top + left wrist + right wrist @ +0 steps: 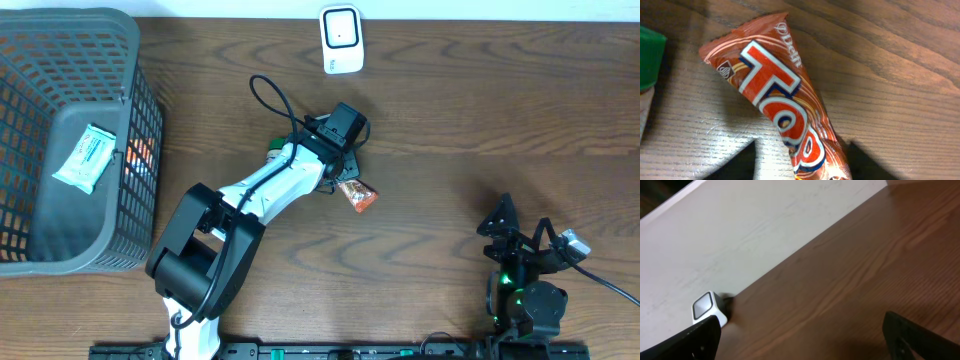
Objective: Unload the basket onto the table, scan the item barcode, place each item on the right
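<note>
Two arms work at a brown wooden table (480, 110), with a white scanner (341, 39) standing at its far edge. The snack bar (780, 110) lies flat on the wood, nearer the robot than the scanner and almost straight in front of it. Its wrapper is orange-brown with "Top" in red letters. The left gripper (343, 178) hangs over the bar. In the left wrist view its dark fingers (735, 167) stand apart on either side of the wrapper, with bare wood showing between one finger and the foil. A green-capped thing (650, 55) sits just beside the bar. Far left of the scanner, a grey basket (145, 130) holds a pale green packet (87, 157). The right gripper (802, 340) waits well to the right of the scanner and nearer the robot, its jaws wide apart on nothing.
</note>
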You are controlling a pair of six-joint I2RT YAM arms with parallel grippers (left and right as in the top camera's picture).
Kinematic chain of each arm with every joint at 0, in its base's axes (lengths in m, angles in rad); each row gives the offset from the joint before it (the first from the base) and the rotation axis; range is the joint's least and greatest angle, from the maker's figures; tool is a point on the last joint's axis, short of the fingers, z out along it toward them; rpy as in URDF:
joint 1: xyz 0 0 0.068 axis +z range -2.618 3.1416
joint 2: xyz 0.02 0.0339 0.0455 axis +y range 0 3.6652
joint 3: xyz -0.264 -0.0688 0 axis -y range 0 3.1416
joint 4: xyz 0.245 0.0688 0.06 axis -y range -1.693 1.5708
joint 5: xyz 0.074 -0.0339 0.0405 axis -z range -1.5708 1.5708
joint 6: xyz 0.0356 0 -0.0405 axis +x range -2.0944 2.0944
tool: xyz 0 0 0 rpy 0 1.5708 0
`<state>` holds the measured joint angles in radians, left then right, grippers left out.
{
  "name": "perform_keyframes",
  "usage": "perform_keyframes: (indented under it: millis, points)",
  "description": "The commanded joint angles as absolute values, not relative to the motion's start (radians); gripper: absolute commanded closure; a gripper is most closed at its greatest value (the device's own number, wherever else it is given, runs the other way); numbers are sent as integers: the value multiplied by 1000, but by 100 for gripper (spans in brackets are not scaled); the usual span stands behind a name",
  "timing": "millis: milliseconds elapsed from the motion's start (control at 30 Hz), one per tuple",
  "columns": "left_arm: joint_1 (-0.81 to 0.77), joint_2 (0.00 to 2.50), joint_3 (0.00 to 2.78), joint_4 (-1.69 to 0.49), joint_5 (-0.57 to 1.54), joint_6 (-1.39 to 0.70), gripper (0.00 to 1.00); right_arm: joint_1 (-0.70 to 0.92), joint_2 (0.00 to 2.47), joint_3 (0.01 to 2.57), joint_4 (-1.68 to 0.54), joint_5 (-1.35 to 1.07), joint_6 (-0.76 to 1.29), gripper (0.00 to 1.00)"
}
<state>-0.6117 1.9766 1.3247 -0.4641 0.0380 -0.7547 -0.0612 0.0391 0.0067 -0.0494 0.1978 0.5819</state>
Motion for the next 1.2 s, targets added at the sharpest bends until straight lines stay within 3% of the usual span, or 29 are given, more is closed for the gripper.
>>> perform_keyframes:
  millis: [0, 167, 567, 867, 1033, 1167]
  points:
    - [-613, 1967, 1333, -469, 39, -734, 20, -52, 39, 6, -53, 200, 587, 1]
    - [-605, 1898, 1353, -470, 105, -646, 0, -52, 39, 6, -53, 200, 587, 1]
    - [-587, 1487, 1370, -516, 114, -476, 2, -52, 39, 6, -53, 200, 587, 1]
    - [-556, 1225, 1370, -617, -156, -360, 2, -52, 39, 6, -53, 200, 587, 1]
    - [-448, 1072, 1370, -628, -379, -321, 2, -52, 39, 6, -53, 200, 587, 1]
    - [-302, 992, 1370, -633, -417, -307, 2, -52, 39, 6, -53, 200, 587, 1]
